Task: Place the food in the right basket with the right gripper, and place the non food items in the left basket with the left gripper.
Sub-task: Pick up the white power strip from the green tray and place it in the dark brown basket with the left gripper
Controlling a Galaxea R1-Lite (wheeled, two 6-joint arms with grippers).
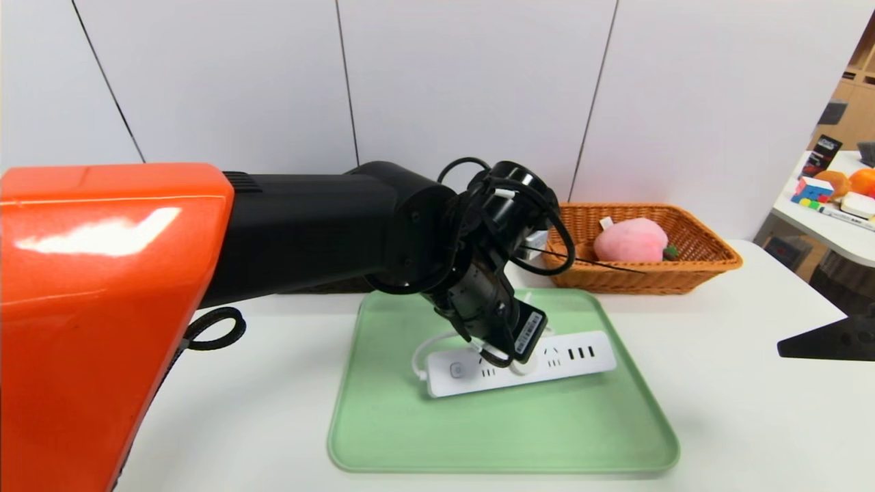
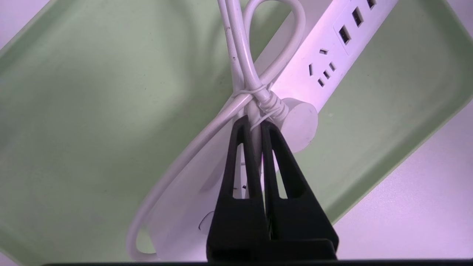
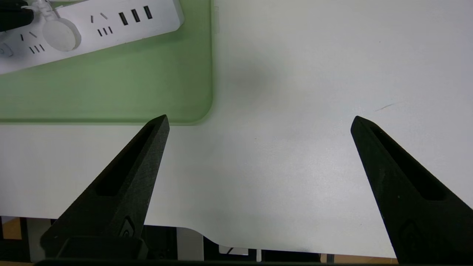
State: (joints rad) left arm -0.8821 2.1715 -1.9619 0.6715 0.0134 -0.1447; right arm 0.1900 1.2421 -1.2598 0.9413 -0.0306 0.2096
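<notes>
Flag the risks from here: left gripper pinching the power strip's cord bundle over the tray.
1. The left gripper is shut on the tied cord alone, not on the power strip, so the body may swing or tilt when lifted.
2. The thin cord could slip from the narrow fingertips.
3. The plug and loose loop may snag the green tray. The left arm blocks the head view toward the left, so the drop spot is unseen.

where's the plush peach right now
In the head view the plush peach lies inside the orange-tan basket at the table's back, right of centre, beyond the green tray holding the power strip.
</notes>
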